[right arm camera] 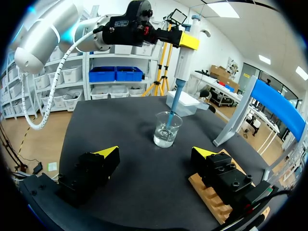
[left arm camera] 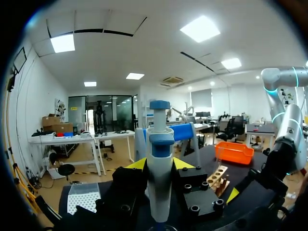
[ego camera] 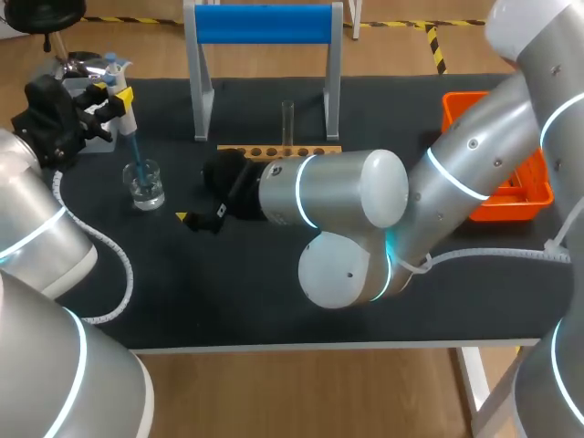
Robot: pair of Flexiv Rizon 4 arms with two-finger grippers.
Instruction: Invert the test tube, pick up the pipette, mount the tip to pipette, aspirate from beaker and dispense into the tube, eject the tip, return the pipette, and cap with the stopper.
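Left jaws are clamped on the pipette (ego camera: 126,117) near the bench's (ego camera: 228,301) far left corner, and its blue tip is dipped in the beaker (ego camera: 144,185). Right jaws are wide apart, hanging low over the bench right beside the wooden rack (ego camera: 319,149), where the test tube (ego camera: 287,121) stands upright.

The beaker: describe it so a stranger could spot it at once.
On the black table, look left of the blue-barred stand. The beaker is the small clear glass there, alone in having the blue tip of the pipette dipped into it.
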